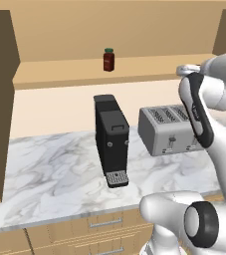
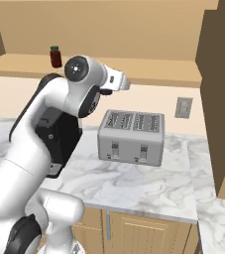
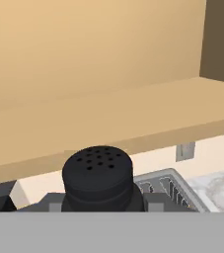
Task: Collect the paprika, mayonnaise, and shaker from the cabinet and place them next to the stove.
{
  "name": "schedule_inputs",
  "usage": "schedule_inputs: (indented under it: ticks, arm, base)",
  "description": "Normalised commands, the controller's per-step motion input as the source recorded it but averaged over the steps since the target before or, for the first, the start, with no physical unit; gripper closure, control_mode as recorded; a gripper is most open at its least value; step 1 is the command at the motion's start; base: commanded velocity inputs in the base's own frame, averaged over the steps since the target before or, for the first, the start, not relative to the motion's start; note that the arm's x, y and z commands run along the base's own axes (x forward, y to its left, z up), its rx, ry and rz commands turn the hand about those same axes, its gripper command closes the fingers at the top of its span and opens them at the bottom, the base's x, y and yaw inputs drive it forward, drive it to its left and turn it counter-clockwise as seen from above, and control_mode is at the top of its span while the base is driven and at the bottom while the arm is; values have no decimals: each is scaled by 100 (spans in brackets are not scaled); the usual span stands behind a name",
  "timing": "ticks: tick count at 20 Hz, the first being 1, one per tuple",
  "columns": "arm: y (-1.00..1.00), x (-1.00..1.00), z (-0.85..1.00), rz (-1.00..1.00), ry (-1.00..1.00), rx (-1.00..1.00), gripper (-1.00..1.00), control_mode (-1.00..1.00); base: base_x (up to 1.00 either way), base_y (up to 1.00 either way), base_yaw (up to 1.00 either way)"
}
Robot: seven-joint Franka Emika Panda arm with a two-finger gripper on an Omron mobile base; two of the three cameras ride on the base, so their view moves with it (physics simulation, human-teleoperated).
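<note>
Clamped on the shaker (image 3: pixel 97 179), the pincer (image 3: pixel 98 205) — black perforated cap seen close at 6 o'clock of the hand view, between the fingertips, with the cabinet (image 3: pixel 108 118) shelf edge running just above and beyond it. Judged as the carry step for the shaker: lifted off the shelf, not yet set down. No stove in sight from the base views, so likely called for next: drawing the hand back clear of the shelf, then swinging or driving toward the range and lowering the bottle upright onto the tabletop (image 1: pixel 59 169) beside it. Paprika (image 1: pixel 109 59) standing upright on the cabinet shelf, at 12 o'clock of the left base view and at 10 o'clock of the right base view, well apart from the hand; by that showing, one jar at least not yet collected. Mayonnaise not made out. Below the shelf, on the marble tabletop: a black coffee machine (image 1: pixel 111 140) at centre of the left base view and a silver four-slot toaster (image 2: pixel 131 137) just beside it at 3 o'clock. Toaster slots just right of and beyond the held bottle in the hand view; worth keeping height while backing out. Cabinet side panel (image 2: pixel 218 94) at 3 o'clock of the right base view, a limit on any swing that way.
</note>
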Motion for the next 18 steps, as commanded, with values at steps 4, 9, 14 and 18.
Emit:
schedule_inputs:
  ticks: [4, 9, 14, 18]
  arm:
    - [25, -95, -28, 6, 0, 0, 100, -100]
    - [24, -89, -35, 8, 0, 0, 100, -100]
    - [26, -88, -40, 9, 0, -2, 100, -100]
    - [28, -84, -37, 10, 0, -4, 100, -100]
  base:
    - [0, 0, 0]
    - [0, 0, 0]
    - [0, 0, 0]
    - [0, 0, 0]
